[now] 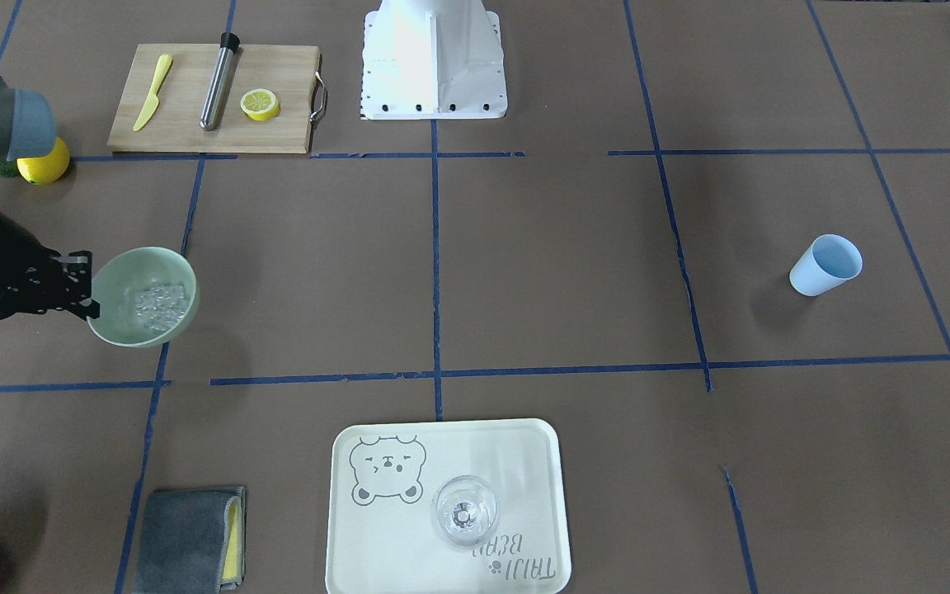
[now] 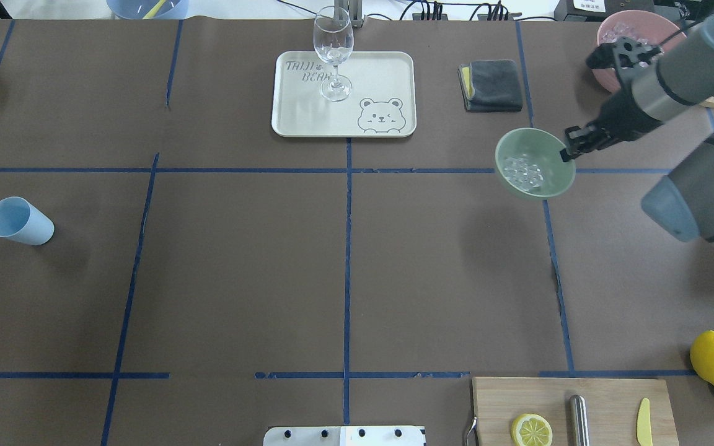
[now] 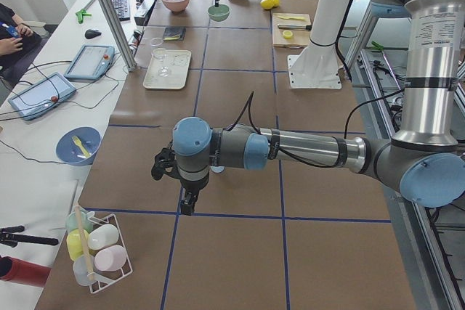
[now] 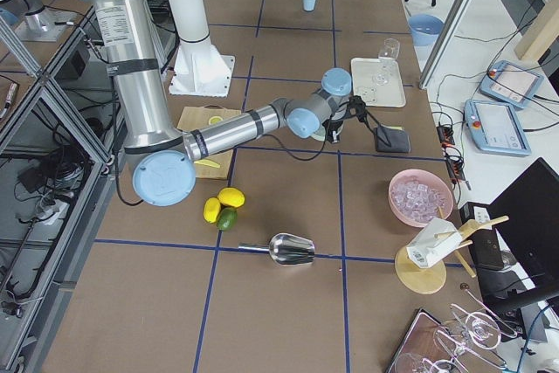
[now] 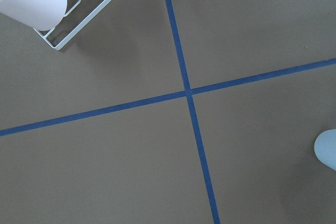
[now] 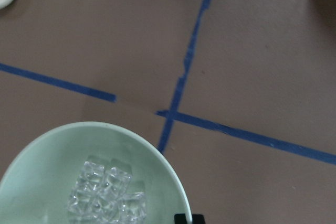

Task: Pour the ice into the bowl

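Mint-green bowl (image 2: 550,178) holding ice (image 2: 521,173), right tool (image 2: 564,153) pinching its rim

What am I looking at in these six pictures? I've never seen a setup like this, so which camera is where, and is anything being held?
This is a robot with two arms at a table covered in brown paper and blue tape. Two pictures look down on it, one from behind the robot, one facing it; two look along it from either end; two come from wrist cameras. The right gripper pinches the rim of a mint-green bowl holding clear ice; the bowl looks tilted and raised off the table. The left gripper hangs above the table near a blue cup; whether it is open I cannot tell. Also there: a wine glass on a tray, a folded cloth, and a cutting board with a lemon half.
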{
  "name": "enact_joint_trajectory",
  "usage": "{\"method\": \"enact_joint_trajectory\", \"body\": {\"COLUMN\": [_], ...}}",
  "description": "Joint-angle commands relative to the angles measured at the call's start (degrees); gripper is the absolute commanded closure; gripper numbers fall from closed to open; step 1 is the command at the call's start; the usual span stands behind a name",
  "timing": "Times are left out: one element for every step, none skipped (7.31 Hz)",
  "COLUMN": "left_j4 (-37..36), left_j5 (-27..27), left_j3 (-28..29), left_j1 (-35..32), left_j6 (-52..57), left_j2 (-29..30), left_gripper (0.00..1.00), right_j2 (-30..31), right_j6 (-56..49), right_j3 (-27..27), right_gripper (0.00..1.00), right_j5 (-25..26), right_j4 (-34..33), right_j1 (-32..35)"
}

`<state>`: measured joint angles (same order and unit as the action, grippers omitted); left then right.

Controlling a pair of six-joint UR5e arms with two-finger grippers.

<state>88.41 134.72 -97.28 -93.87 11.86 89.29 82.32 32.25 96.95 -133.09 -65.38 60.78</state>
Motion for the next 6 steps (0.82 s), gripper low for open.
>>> {"method": "enact_joint_trajectory", "body": {"left_j4": [0.1,0.1,0.1,0.1,0.1,0.1], "left_j5": [0.28,0.28,0.28,0.28,0.28,0.28], "left_j3": [-0.02,-0.02,-0.02,-0.02,-0.02,-0.02], "left_j1": [0.09,0.09,0.09,0.09,0.09,0.09], "left_j6": [0.01,0.01,0.01,0.09,0.01,0.09], "left_j2": [0.0,0.0,0.09,0.09,0.0,0.09], "left_gripper": [0.0,0.0,0.0,0.0,0.0,0.0], "right_j2": [10.01,12.57,13.29,13.3,13.13,13.12], "right_j6": [-2.36,-1.67,-1.66,-1.92,-1.84,-1.66], "right_j3": [-0.36,-0.36,-0.71,-2.8,-3.0,-3.17], "right_gripper": [1.0,1.0,1.0,1.0,1.0,1.0], "right_j5": [-0.42,-0.42,-0.16,0.2,0.37,1.07], "right_j4": [9.0,12.0,12.46,12.55,12.55,12.55], "right_j1": [0.92,0.92,0.92,0.74,0.74,0.48]}}
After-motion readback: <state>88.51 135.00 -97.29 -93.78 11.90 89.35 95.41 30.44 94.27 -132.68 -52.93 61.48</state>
